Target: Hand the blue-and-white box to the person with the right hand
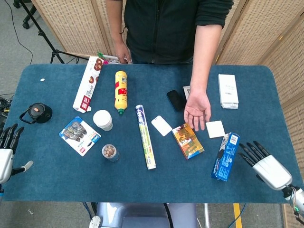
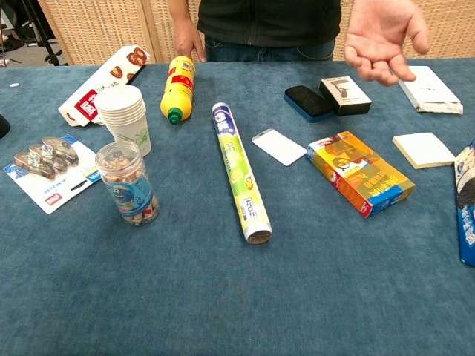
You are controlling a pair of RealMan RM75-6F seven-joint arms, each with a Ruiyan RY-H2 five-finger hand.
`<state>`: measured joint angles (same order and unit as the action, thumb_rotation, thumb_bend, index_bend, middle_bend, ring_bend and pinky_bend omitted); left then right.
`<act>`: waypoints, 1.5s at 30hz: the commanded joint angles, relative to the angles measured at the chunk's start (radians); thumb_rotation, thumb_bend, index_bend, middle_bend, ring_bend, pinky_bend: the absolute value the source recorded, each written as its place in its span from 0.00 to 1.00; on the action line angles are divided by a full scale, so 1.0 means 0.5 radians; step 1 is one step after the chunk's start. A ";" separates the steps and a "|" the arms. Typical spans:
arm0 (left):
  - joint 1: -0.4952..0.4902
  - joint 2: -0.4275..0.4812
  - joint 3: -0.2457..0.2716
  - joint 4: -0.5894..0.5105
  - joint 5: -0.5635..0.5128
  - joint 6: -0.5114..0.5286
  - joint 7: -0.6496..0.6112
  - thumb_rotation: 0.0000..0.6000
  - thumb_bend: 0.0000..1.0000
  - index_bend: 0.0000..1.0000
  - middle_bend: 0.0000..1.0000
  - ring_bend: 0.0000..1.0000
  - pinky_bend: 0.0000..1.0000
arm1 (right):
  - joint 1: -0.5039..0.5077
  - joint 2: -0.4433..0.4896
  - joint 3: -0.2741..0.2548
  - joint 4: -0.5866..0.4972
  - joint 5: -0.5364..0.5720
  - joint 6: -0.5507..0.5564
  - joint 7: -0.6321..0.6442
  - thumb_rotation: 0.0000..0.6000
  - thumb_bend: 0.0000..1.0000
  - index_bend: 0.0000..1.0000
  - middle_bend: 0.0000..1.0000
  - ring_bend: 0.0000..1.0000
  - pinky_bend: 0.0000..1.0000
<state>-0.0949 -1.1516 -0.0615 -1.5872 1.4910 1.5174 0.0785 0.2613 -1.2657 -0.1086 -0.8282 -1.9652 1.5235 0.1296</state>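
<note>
The blue-and-white box (image 1: pixel 225 156) lies on the blue table near its front right part; only its left edge (image 2: pixel 467 211) shows at the right border of the chest view. My right hand (image 1: pixel 265 165) hovers just right of the box, fingers spread toward it, holding nothing and a small gap away. The person's open palm (image 1: pixel 197 110) is held out over the table behind the box, also seen as the person's palm (image 2: pixel 378 37) in the chest view. At the table's left edge my left hand (image 1: pixel 5 152) stays with fingers apart and empty.
An orange snack box (image 1: pixel 188 140) and a yellow note pad (image 1: pixel 215 128) lie between the blue-and-white box and the palm. A toothpaste tube (image 1: pixel 145 136), white card (image 1: pixel 161 125), blackboard eraser (image 1: pixel 176 100), paper cups (image 1: pixel 103 119), jar (image 1: pixel 110 152) and yellow bottle (image 1: pixel 121 90) lie further left.
</note>
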 commanded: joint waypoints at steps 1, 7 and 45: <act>-0.004 -0.012 -0.006 0.006 -0.016 -0.009 0.018 1.00 0.00 0.00 0.00 0.00 0.01 | 0.166 -0.159 -0.071 0.208 -0.137 0.039 0.139 1.00 0.00 0.13 0.00 0.00 0.06; -0.013 -0.031 -0.019 0.038 -0.056 -0.039 0.027 1.00 0.00 0.00 0.00 0.00 0.01 | 0.295 -0.275 -0.135 0.245 -0.195 -0.099 0.072 1.00 0.00 0.13 0.00 0.00 0.06; -0.017 0.063 -0.036 -0.051 -0.112 -0.084 -0.054 1.00 0.00 0.00 0.00 0.00 0.01 | 0.386 0.440 0.351 -1.643 0.790 -0.302 -0.671 1.00 0.91 0.70 0.72 0.61 0.44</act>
<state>-0.1032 -1.1217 -0.0795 -1.6112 1.4366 1.4769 0.0527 0.4278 -1.1879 -0.0274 -1.3932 -1.7388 1.5005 -0.0199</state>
